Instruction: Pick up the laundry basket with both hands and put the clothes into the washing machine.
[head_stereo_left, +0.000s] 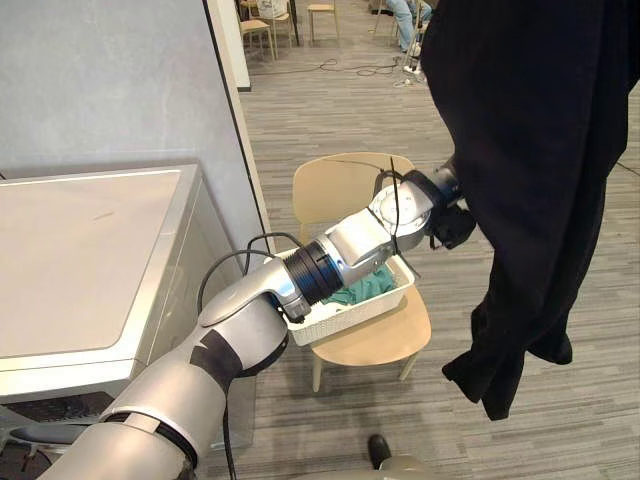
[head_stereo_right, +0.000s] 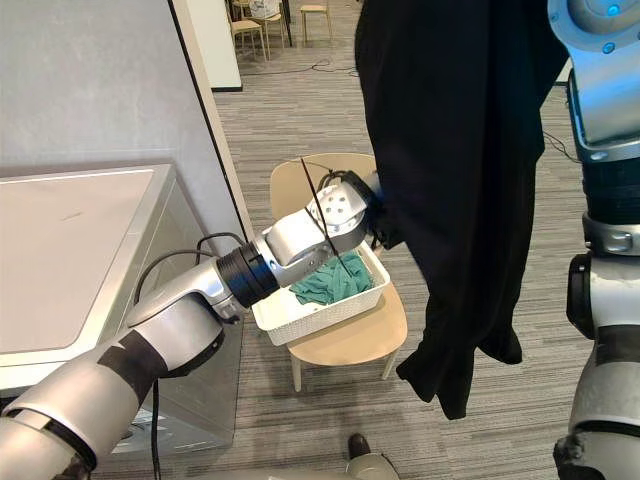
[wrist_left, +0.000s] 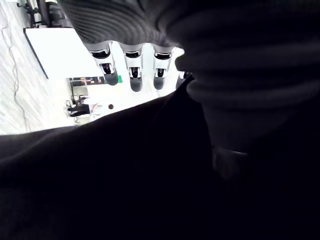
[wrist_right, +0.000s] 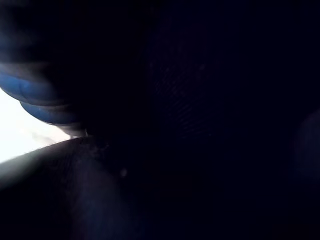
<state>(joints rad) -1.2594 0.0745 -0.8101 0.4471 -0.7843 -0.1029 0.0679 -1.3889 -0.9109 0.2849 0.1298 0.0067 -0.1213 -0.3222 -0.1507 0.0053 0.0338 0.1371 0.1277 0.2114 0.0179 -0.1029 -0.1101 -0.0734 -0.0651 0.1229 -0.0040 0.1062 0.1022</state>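
Black garment (head_stereo_left: 530, 150) beside laundry basket (head_stereo_left: 345, 318)

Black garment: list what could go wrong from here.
1. The black garment hangs long beside the chair; swung toward the washing machine, its hem may catch the white basket and drag it off.
2. The left hand lies against the cloth with straight fingers, so the cloth may slip.
3. The cloth darkens much of both wrist views, so the hold is hard to check.
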